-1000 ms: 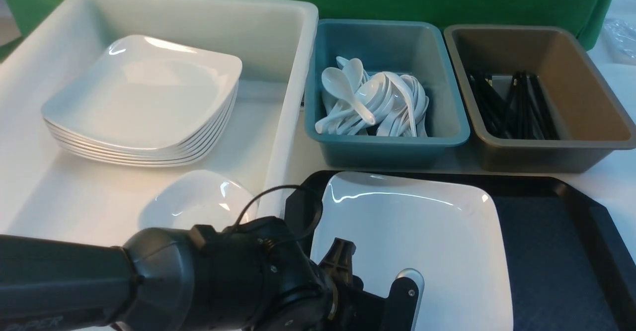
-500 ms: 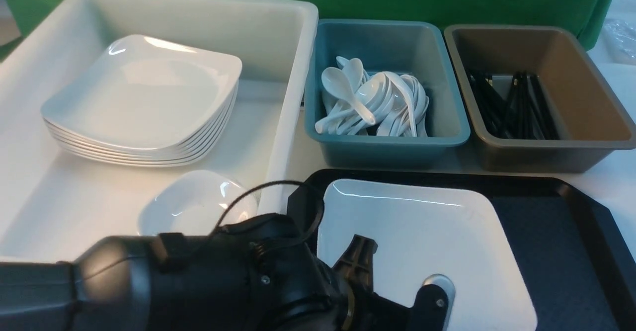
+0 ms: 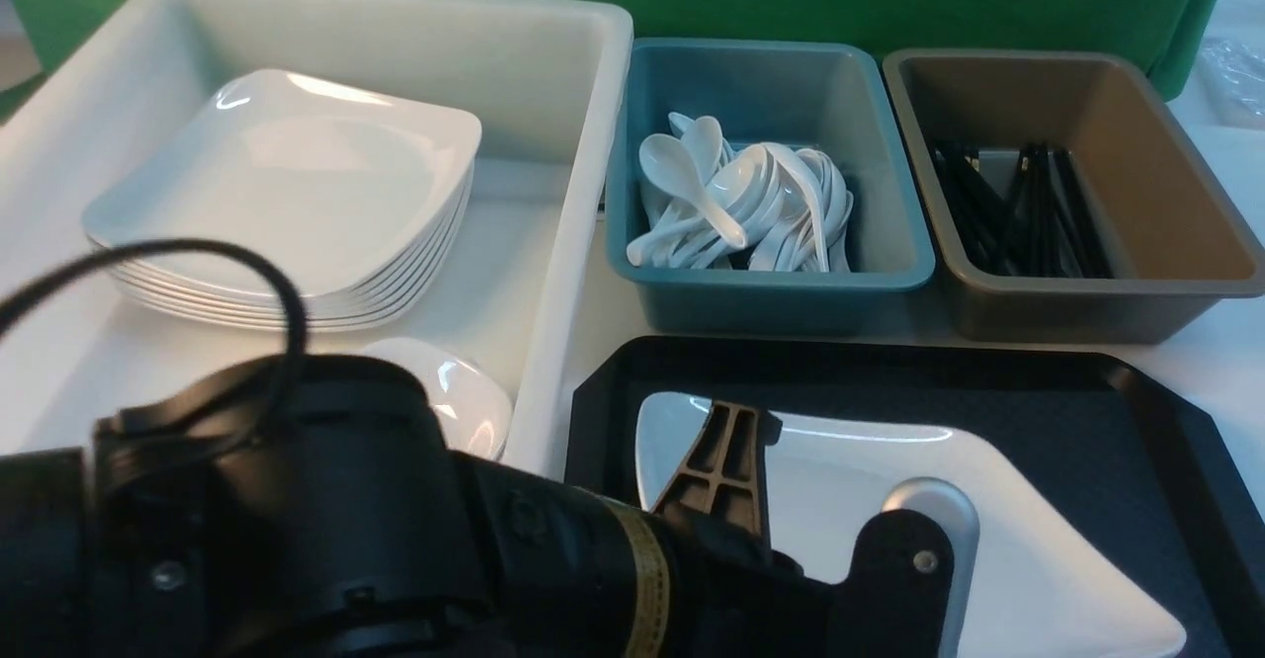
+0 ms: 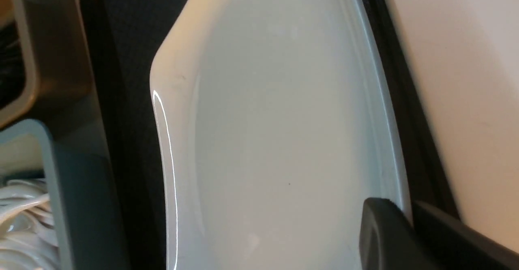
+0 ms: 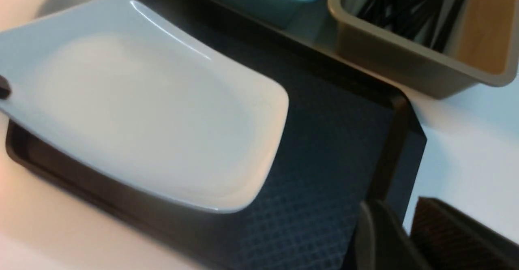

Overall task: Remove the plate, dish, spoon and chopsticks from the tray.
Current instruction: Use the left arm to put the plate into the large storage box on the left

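Observation:
The large white plate (image 3: 1038,549) sits tilted over the black tray (image 3: 1087,401). My left gripper (image 3: 840,539) is shut on the plate's rim at its near left side. In the left wrist view the two dark fingers (image 4: 381,229) pinch the thin rim of the plate (image 4: 284,120). In the right wrist view the gripped side of the plate (image 5: 154,108) is raised and the other end is low on the tray (image 5: 332,148). My right gripper (image 5: 405,217) is part open and empty over the tray's right rim. The dish (image 3: 464,396) lies in the white tub.
The white tub (image 3: 583,194) at the left holds a stack of plates (image 3: 287,194). A teal bin holds white spoons (image 3: 741,204). A brown bin holds black chopsticks (image 3: 1018,208). Both bins stand just behind the tray. My left arm fills the near left.
My left arm has risen and moved a little to the right with the plate in its grip. The plate's far edge has come away from the tray's far rim.

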You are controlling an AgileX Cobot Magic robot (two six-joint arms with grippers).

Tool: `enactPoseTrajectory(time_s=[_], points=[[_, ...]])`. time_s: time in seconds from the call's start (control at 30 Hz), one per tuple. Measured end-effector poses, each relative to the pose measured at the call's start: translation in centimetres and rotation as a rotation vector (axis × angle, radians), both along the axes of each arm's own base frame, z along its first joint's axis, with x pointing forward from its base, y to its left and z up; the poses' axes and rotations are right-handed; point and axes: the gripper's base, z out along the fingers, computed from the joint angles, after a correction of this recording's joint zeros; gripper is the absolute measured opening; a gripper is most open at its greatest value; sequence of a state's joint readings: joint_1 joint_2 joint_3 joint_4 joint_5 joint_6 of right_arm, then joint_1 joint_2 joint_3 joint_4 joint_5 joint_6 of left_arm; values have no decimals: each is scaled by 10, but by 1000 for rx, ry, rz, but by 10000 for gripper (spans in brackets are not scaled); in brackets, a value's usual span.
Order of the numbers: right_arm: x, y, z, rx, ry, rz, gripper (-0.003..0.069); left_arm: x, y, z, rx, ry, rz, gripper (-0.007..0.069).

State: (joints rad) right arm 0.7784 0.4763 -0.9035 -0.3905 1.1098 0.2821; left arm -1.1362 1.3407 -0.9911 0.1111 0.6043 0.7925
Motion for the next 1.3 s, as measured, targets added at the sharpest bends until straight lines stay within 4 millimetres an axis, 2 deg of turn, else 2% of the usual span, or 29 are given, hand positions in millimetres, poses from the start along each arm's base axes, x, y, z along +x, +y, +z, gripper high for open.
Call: enactPoseTrajectory(time_s=[0.13,0.23,0.33,0.43,0.63,0.83,1.0,1.13,1.3], points=[[1,-2,1,3,-9,-25,165,-3,6,11,-45,-20,0,27],[4,-8,3,-2,-38,-108,163,-5,11,25,-112,-50,-4,27],[5,-10,4,-4,-51,-141,124,-7,15,32,-146,-65,-5,27],[5,-11,4,4,-57,-151,43,-9,21,42,-186,-85,6,27],[7,-8,7,51,-80,-147,27,-6,35,60,-251,-180,86,27],[7,4,13,176,-114,-66,27,7,50,60,-156,-274,255,27],[5,26,21,326,-136,124,27,18,64,61,-80,-348,385,27],[8,42,23,350,-124,225,27,39,82,61,-82,-331,522,27],[17,58,19,322,-76,280,27,80,120,55,-98,-279,759,27]])
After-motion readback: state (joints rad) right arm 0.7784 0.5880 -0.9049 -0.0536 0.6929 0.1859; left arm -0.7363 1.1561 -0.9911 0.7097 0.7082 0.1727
